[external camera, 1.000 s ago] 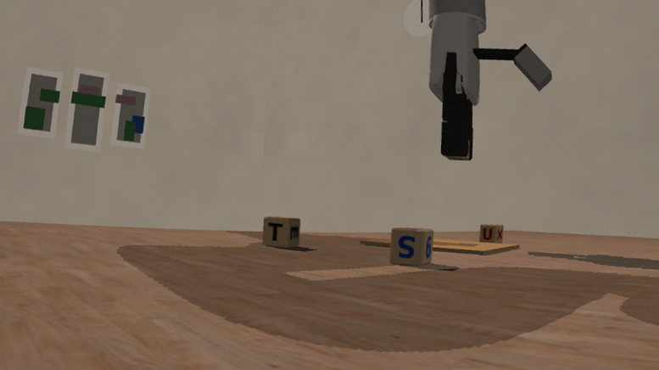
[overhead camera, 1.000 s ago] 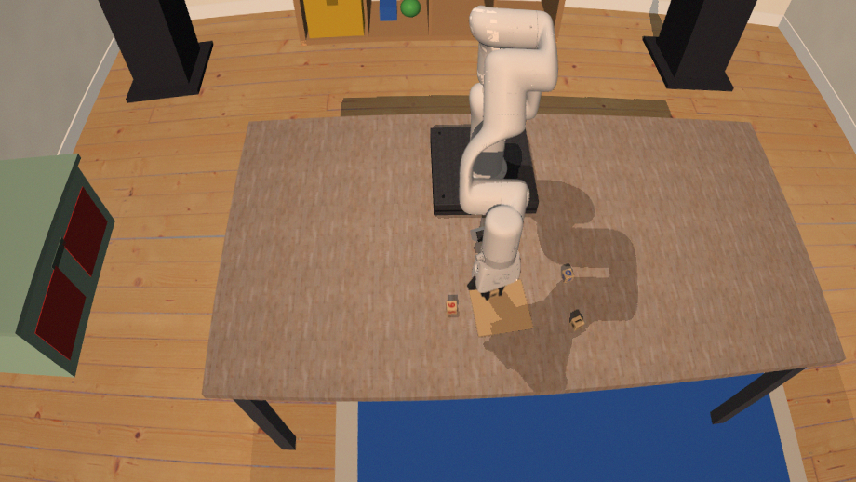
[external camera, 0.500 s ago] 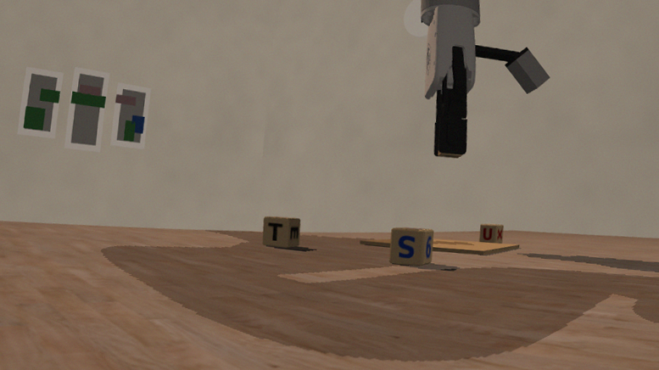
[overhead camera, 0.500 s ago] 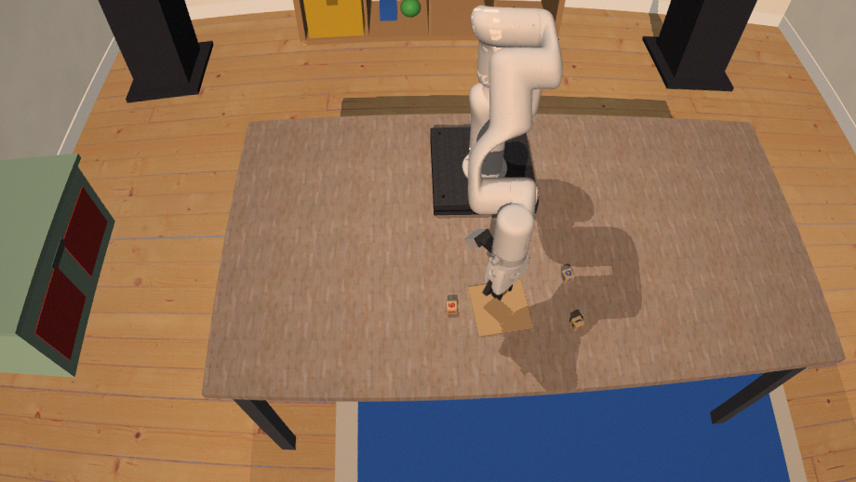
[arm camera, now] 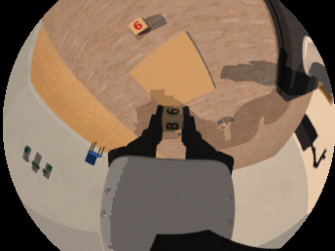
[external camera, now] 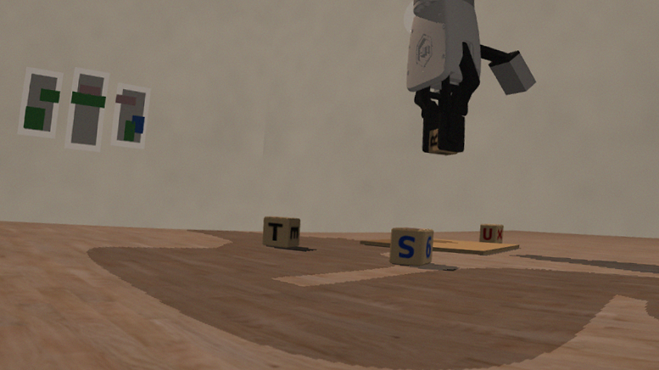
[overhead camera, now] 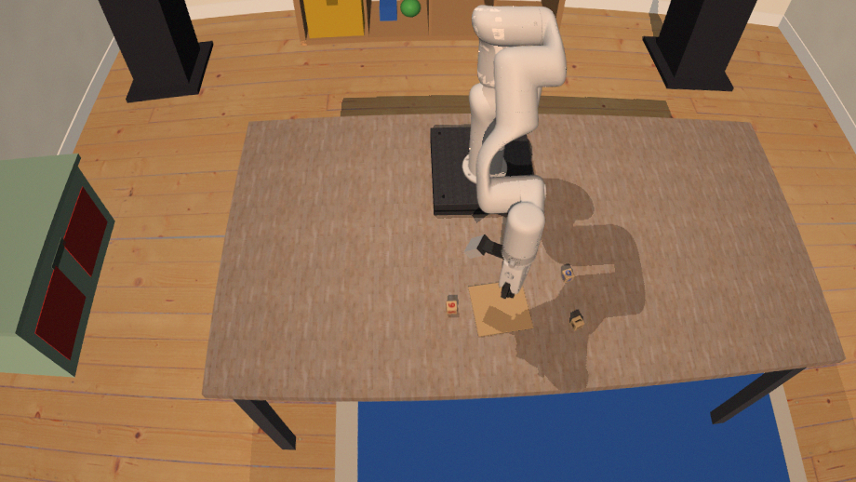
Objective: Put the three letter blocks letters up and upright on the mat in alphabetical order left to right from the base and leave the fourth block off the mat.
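My gripper [overhead camera: 507, 291] [external camera: 443, 135] [arm camera: 172, 113] is shut on a block with black marks [external camera: 433, 141] [arm camera: 172, 123], high above the tan mat [overhead camera: 480, 299] [external camera: 471, 247] [arm camera: 167, 68]. The wrist view shows B and 6 on this block; the exterior view shows a sideways R. A block with a red 6 on top [overhead camera: 452, 306] [external camera: 487, 233] [arm camera: 138, 25] stands off the mat, at its left in the top view. A blue-marked block [overhead camera: 567, 274] [external camera: 407, 246] [arm camera: 222, 124] and a black-marked block [overhead camera: 576, 320] [external camera: 277, 231] stand off the mat at its right; their top marks are too small to read.
The robot's black base plate [overhead camera: 448, 173] stands on the table [overhead camera: 335, 239] behind the mat. The arm's shadow falls over part of the mat and the table at its right. The table's front edge lies beyond the mat.
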Controlling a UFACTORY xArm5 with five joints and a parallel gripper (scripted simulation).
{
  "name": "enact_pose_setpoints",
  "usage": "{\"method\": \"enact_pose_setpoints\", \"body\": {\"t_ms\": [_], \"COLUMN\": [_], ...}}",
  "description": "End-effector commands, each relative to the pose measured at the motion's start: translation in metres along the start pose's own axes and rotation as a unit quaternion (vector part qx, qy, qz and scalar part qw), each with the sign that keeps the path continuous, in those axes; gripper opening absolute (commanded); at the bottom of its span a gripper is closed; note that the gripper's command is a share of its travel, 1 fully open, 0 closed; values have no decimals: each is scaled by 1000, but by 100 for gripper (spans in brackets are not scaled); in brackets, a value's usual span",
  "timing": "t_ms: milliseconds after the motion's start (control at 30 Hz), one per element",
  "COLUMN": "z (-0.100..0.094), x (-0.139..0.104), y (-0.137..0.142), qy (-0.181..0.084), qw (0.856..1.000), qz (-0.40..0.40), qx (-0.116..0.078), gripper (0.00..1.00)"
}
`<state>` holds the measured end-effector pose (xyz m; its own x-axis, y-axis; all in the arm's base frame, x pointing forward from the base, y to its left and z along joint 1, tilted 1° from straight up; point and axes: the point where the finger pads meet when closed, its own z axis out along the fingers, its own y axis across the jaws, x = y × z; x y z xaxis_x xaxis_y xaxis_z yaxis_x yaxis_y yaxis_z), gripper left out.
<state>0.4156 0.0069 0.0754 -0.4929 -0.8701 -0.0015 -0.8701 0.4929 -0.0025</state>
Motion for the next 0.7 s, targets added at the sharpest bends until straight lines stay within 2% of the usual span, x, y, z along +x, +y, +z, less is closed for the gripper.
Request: {"method": "enact_pose_setpoints", "body": {"t_ms": [0,267,667], "z": [-1,-1,-1], "x": [-7,-16,-23], "y": [4,12,18], "qy": [-1,-1,-1], "qw": [998,984,969], "qz": [-70,-176,-248], "qx": [2,2,1], "gripper": [21,21,21]}}
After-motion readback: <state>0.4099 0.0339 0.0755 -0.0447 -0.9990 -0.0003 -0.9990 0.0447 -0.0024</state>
